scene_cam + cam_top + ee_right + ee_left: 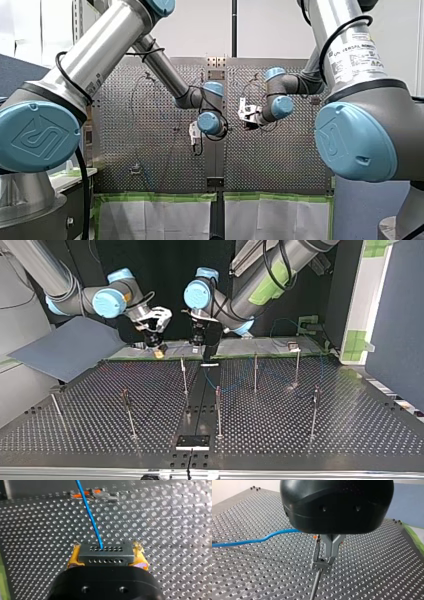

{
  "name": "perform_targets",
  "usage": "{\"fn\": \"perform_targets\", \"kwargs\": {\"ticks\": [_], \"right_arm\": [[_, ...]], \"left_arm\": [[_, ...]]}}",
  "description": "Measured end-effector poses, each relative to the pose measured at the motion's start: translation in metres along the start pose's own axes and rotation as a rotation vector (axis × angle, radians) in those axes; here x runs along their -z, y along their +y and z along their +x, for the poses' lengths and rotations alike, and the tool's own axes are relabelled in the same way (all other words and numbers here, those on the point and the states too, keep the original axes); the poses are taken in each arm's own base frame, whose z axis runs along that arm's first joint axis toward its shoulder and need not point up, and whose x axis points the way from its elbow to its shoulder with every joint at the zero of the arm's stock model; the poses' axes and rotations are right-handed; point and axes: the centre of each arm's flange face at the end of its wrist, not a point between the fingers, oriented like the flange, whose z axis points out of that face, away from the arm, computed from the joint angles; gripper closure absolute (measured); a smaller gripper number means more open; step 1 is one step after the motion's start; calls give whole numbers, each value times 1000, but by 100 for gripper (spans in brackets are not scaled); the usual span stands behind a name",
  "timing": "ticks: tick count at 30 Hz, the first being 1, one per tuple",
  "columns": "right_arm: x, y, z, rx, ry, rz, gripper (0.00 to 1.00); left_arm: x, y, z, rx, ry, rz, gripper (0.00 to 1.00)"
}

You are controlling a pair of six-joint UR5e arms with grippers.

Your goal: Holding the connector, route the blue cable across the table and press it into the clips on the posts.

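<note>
In the right wrist view my right gripper [106, 557] is shut on the dark connector [105, 553], its yellow pads [73, 558] on both sides. The blue cable [89, 513] leaves the connector and runs ahead over the perforated table. In the top view this gripper [158, 351] hangs above the table's far edge. My left gripper [331, 555], black with metal fingers, is shut just above a clip [321, 564] on a thin post. The blue cable [259, 540] runs beside it and disappears behind its body. In the top view my left gripper [205, 347] is at the table's middle.
Several thin posts stand on the table, among them one [184, 376] near the middle, one [255, 371] to its right and one [128, 412] at the left. A grey clip with orange levers [92, 493] lies ahead of my right gripper. A black plate [192, 441] sits at the near edge.
</note>
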Motion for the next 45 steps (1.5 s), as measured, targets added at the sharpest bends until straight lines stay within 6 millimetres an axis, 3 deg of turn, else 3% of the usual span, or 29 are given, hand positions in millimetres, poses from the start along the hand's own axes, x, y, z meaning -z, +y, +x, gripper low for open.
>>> {"fn": "perform_targets", "kwargs": {"ticks": [5,12,22,28,32,36,45], "right_arm": [[-3,7,2,-17,22,15,100],[-8,18,-10,-30,5,5,100],[-14,34,-18,-42,15,-9,100],[-19,46,-28,-48,11,-15,100],[-22,54,-24,-51,23,-15,100],[-26,60,-16,-54,38,-6,100],[-33,77,-13,-62,48,-14,100]], "left_arm": [[-9,-1,3,3,-5,5,100],[-26,-4,16,0,8,11,100],[-45,5,1,10,-13,-13,100],[-57,21,-4,14,-16,-28,100],[-68,35,-10,19,-21,-24,100],[-75,36,-13,22,-22,-10,100],[-94,38,5,8,35,-8,100]]}}
